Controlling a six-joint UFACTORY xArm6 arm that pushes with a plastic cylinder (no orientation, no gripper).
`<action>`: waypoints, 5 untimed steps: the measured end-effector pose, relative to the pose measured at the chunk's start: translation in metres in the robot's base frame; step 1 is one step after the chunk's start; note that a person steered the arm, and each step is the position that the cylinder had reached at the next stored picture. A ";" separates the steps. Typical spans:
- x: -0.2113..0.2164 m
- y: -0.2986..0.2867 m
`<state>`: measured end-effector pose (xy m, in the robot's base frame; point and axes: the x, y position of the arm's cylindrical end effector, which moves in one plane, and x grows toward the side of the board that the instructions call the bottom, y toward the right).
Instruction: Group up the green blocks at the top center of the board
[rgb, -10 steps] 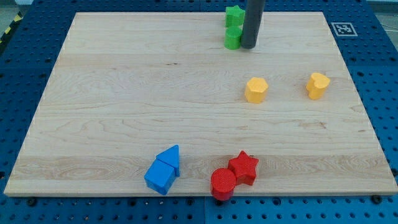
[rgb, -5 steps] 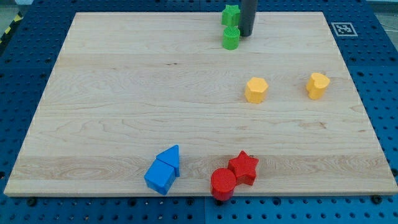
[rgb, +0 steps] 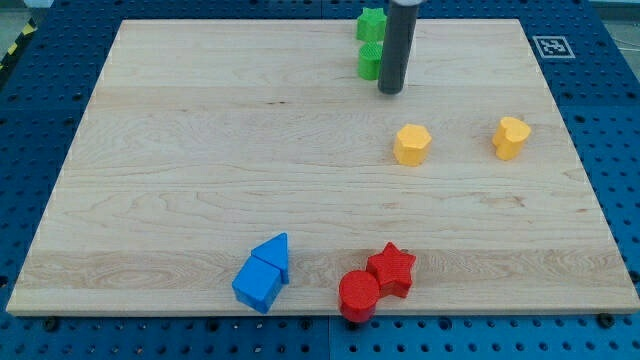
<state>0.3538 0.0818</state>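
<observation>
Wooden board on blue pegboard

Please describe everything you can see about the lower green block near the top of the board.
The lower green block is a small, bright green, matte piece, plastic by its look; its shape seems rounded, but the rod partly hides it. It sits on the wooden board near the top center, just below another green block. My tip stands at its lower right.

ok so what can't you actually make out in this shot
- Lower green block: the rod covers its right side, so its shape and any contact with my tip are unclear.
- Rod's upper part: cut off by the view's top.
- Blue blocks: touching; their shapes are hard to separate.
</observation>
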 end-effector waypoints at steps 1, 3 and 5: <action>0.045 -0.007; 0.015 -0.009; -0.071 -0.009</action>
<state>0.2829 0.0728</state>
